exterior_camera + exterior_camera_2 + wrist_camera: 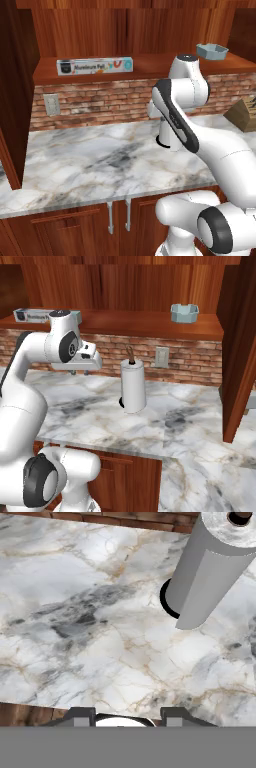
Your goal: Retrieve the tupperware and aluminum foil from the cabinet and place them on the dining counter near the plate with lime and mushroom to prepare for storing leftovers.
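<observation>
In the left base view, the aluminum foil box [95, 66] is seen lying on the cabinet shelf [145, 65], long axis along the shelf edge; the tupperware [212, 50] sits farther along.

In the right base view, the hand [80, 372] hangs over the table [170, 421], pointing down; the foil box lies above and just behind it, the tupperware well off to its side.

In the hand view, the fingertips [81, 716] are parted around nothing, with the paper towel roll [212, 567] ahead.

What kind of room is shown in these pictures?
Most likely a home kitchen: a marble counter against a brick wall, a paper towel roll standing on it, and a wooden shelf carrying a foil box and a small container.
</observation>
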